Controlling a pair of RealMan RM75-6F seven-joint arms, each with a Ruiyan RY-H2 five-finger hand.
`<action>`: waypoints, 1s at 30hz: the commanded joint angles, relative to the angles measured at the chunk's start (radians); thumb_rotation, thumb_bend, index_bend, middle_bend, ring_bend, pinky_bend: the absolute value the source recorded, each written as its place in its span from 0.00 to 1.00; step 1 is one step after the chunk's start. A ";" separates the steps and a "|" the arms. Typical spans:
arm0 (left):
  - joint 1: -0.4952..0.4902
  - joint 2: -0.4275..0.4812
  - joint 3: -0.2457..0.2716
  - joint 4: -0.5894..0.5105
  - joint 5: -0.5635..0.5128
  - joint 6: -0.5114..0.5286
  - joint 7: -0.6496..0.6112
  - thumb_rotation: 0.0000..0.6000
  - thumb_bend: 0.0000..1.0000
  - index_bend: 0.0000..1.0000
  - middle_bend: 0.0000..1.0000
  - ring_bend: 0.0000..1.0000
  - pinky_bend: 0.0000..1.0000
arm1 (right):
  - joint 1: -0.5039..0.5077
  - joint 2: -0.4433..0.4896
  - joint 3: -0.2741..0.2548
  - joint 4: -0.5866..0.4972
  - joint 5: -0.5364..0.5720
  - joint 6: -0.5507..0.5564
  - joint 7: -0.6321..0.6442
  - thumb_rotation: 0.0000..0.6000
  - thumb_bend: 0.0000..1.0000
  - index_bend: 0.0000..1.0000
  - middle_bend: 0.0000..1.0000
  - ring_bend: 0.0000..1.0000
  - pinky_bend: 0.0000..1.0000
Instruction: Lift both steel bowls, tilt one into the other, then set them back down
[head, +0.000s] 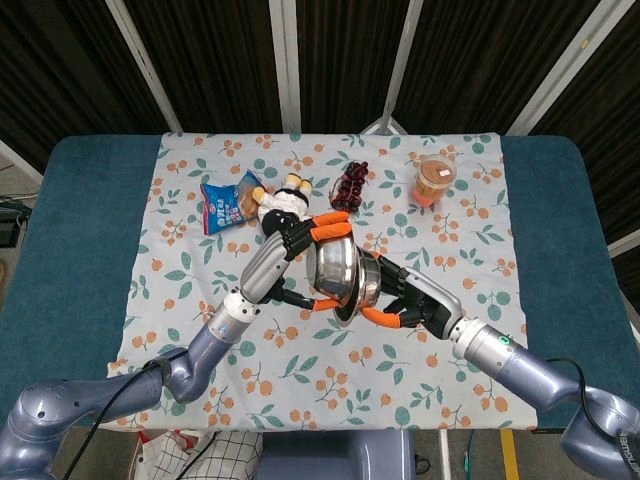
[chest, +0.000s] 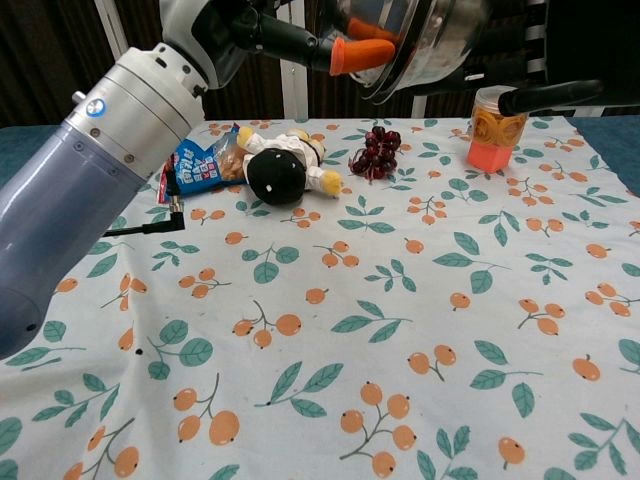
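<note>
Both steel bowls hang in the air above the middle of the floral cloth (head: 200, 300). My left hand (head: 298, 238) grips the left bowl (head: 333, 268) with orange-tipped fingers over its rim. My right hand (head: 408, 302) holds the right bowl (head: 364, 288) from behind. The two bowls are tilted and pressed together, the left one overlapping the mouth of the right one. In the chest view the joined bowls (chest: 425, 40) fill the top edge, with the left hand's orange fingertip (chest: 352, 56) in front. What is inside the bowls is hidden.
On the cloth's far part lie a blue snack bag (head: 225, 203), a doll (head: 283, 198), a bunch of dark grapes (head: 347, 185) and an orange cup with a clear lid (head: 435, 178). Teal table edges (head: 70, 250) flank the cloth.
</note>
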 joint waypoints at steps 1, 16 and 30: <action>-0.005 -0.006 -0.002 0.004 0.001 -0.004 0.001 1.00 0.38 0.48 0.60 0.48 0.67 | 0.002 0.002 -0.004 -0.017 0.011 -0.003 -0.023 1.00 0.38 1.00 0.98 0.98 1.00; 0.002 0.012 0.006 -0.017 0.028 0.023 0.006 1.00 0.38 0.48 0.60 0.48 0.67 | -0.008 0.014 -0.015 -0.009 0.029 0.016 -0.028 1.00 0.38 1.00 0.98 0.98 1.00; 0.081 0.200 0.089 -0.219 0.069 0.032 0.035 1.00 0.39 0.48 0.60 0.48 0.67 | -0.059 -0.040 -0.028 0.197 0.126 0.082 -0.358 1.00 0.38 1.00 0.98 0.98 1.00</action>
